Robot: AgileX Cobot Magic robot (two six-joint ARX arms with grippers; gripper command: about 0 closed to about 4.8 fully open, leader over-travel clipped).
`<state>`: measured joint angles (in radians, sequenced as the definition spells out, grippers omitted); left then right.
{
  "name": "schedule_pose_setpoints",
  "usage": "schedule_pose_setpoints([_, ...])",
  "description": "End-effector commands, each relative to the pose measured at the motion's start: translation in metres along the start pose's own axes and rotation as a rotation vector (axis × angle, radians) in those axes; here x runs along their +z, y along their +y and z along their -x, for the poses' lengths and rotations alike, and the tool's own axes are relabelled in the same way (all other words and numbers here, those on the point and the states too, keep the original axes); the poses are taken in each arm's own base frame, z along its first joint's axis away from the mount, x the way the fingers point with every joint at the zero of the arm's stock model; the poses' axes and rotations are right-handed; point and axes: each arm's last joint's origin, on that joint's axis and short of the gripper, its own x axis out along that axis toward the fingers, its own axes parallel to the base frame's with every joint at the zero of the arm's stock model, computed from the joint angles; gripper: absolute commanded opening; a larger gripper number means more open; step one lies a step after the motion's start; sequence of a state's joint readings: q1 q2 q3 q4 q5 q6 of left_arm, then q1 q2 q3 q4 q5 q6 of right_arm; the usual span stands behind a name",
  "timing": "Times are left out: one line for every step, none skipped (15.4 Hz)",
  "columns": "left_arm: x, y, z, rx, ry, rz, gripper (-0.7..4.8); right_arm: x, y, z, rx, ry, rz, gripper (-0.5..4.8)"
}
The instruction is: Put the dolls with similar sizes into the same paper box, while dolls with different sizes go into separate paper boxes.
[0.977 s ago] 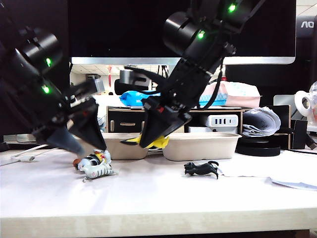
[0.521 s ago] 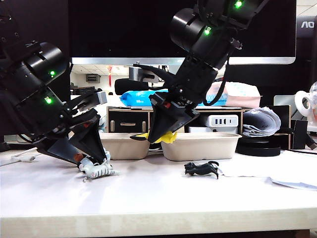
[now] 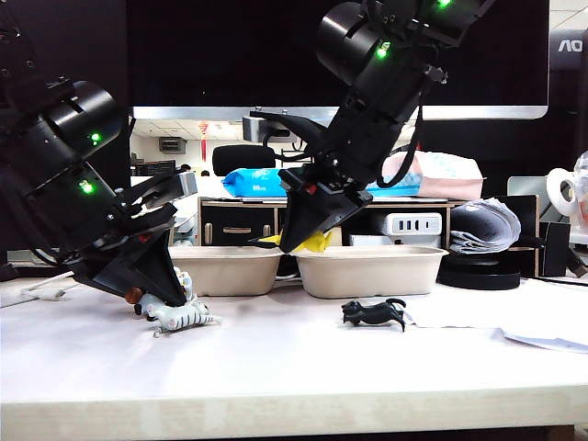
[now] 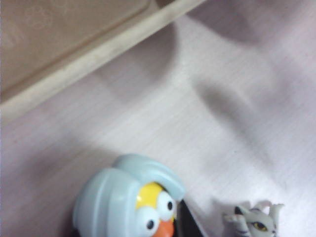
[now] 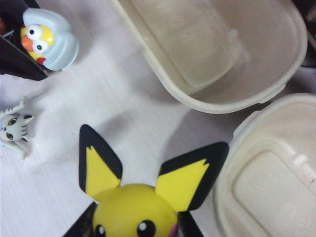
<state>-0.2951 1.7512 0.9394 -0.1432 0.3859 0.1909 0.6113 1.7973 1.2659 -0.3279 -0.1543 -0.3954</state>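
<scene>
My left gripper [image 3: 163, 290] is down on the table in front of the left paper box [image 3: 230, 271], shut on a doll with a pale-blue hood, yellow face and orange beak [image 4: 129, 201]. A dark finger [image 4: 190, 225] presses against the doll's side. The white-grey striped animal [image 3: 184, 317] lies right beside it. My right gripper [image 3: 299, 239] hangs above the gap between the two paper boxes, shut on the yellow round doll with black-tipped ears [image 5: 134, 207]. The right paper box [image 3: 372, 269] is empty, as the right wrist view shows both. The black animal [image 3: 374, 313] lies in front of the right box.
A monitor and shelves with a blue pack [image 3: 253, 182] stand behind the boxes. At the right, black rolls [image 3: 482, 271] sit on the table, and white paper [image 3: 542, 338] lies near the edge. The table's front edge runs well in front of the dolls.
My left gripper sank onto the hooded doll and its jaws closed around it. My right gripper, still holding the yellow doll, rose slightly and shifted right toward the boxes.
</scene>
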Motion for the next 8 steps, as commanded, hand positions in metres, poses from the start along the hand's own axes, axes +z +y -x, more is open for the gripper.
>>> schedule_pose_setpoints([-0.002, -0.002, 0.003, -0.005, 0.019, 0.02, -0.06, 0.017, -0.005, 0.009, -0.028, -0.079, 0.007, 0.61])
schedule_pose_setpoints([0.002, -0.003, 0.006, 0.001, -0.015, 0.02, -0.06, 0.022, -0.007, 0.011, -0.04, -0.108, 0.012, 0.61])
schedule_pose_setpoints([0.012, -0.004, 0.014, 0.023, -0.092, 0.025, -0.06, 0.033, -0.011, 0.014, -0.069, -0.179, 0.024, 0.61])
schedule_pose_setpoints([0.024, -0.004, 0.022, 0.058, -0.194, 0.011, -0.06, 0.041, -0.014, 0.016, -0.099, -0.253, 0.033, 0.61])
schedule_pose_setpoints([0.034, -0.004, 0.027, 0.086, -0.29, 0.005, -0.06, 0.051, -0.018, 0.015, -0.118, -0.312, 0.016, 0.61])
schedule_pose_setpoints([0.042, -0.002, 0.03, 0.133, -0.364, 0.007, -0.06, 0.058, -0.023, 0.012, -0.125, -0.331, 0.007, 0.61])
schedule_pose_setpoints([0.049, 0.002, 0.03, 0.207, -0.394, 0.008, -0.06, 0.064, -0.029, 0.007, -0.128, -0.341, -0.008, 0.61])
schedule_pose_setpoints([0.056, 0.006, 0.029, 0.239, -0.402, -0.002, -0.06, 0.07, -0.034, -0.002, -0.117, -0.35, -0.009, 0.61])
